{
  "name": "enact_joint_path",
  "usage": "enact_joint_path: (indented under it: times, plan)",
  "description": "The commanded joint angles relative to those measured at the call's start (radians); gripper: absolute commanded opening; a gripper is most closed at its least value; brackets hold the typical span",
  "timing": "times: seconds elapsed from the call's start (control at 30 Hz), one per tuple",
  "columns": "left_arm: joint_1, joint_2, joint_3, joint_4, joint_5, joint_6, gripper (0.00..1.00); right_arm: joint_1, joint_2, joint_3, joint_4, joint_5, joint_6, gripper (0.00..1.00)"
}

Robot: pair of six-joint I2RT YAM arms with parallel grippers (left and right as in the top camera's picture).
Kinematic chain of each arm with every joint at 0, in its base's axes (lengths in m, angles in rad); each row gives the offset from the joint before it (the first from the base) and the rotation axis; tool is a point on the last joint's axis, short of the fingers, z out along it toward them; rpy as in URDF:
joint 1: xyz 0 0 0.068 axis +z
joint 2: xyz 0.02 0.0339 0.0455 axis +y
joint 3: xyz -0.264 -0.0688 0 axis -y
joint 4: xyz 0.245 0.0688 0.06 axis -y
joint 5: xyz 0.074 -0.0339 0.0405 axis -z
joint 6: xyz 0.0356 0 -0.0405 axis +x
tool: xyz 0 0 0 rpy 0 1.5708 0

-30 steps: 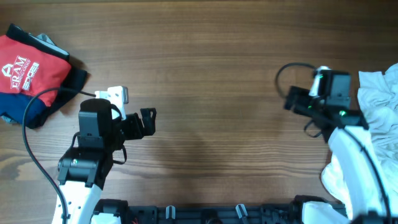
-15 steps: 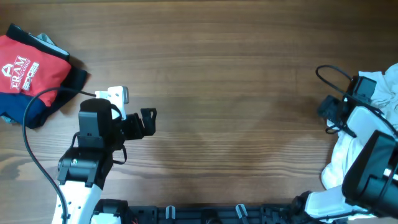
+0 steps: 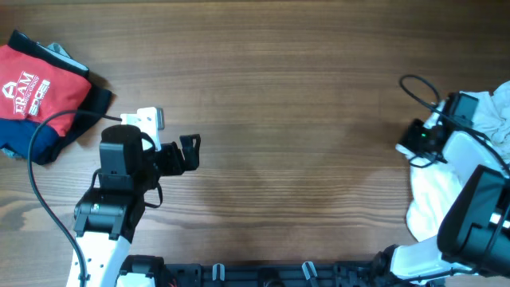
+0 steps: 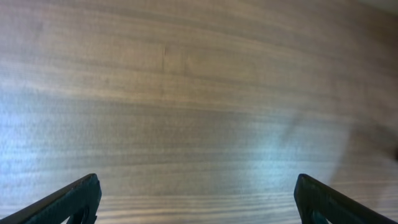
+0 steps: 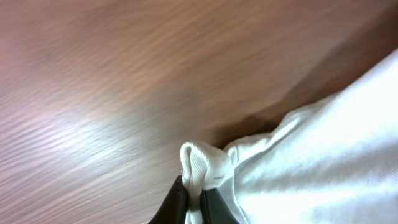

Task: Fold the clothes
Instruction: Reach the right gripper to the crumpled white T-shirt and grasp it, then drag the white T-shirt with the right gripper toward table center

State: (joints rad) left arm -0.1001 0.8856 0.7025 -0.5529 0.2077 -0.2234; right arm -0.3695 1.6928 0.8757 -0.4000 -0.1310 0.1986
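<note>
soft, even light in the overhead view; the bench (image 3: 279,72) is sharp, with faint shadows at lower centre. the left wrist view shows a pale sheen mid-frame and soft grain. the right wrist view is smeared with blur, the white shirt (image 5: 323,149) nearly washed out, dark shadow along its edge.

White logo lettering on the red garment (image 3: 40,84), only partly too small to read

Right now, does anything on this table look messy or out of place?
Yes: the white shirt lies crumpled in a heap at the right edge of the table, a fold pinched in the right gripper. The red garment and navy garment at far left sit stacked. Nothing looks spilled or damaged.
</note>
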Motion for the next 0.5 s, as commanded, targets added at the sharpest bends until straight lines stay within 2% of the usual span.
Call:
enact_joint_path:
  times: [0.0, 0.13, 0.2, 0.3, 0.37, 0.4, 0.43, 0.47]
  plan:
    - [-0.007, 0.001, 0.021, 0.028, 0.012, -0.006, 1.00, 0.189, -0.064, 0.056, 0.005, -0.184, 0.012, 0.04]
    - [-0.007, 0.001, 0.021, 0.048, 0.012, -0.006, 1.00, 0.456, -0.067, 0.061, 0.190, -0.185, 0.225, 0.04]
    - [-0.007, 0.001, 0.021, 0.053, 0.012, -0.005, 1.00, 0.573, -0.067, 0.061, 0.366, -0.182, 0.311, 0.04]
    - [-0.007, 0.012, 0.021, 0.068, 0.012, -0.005, 1.00, 0.719, -0.067, 0.062, 0.645, -0.109, 0.328, 0.04]
    - [-0.007, 0.029, 0.021, 0.078, 0.012, -0.005, 1.00, 0.784, -0.067, 0.063, 0.719, 0.002, 0.328, 0.05]
    - [-0.007, 0.038, 0.021, 0.080, 0.012, -0.005, 1.00, 0.795, -0.067, 0.063, 0.720, 0.031, 0.327, 0.29]
    - [-0.008, 0.048, 0.021, 0.082, 0.012, -0.006, 1.00, 0.798, -0.067, 0.063, 0.711, 0.045, 0.326, 0.75]
    - [-0.008, 0.061, 0.021, 0.082, 0.013, -0.006, 1.00, 0.792, -0.068, 0.063, 0.681, 0.065, 0.323, 0.99]
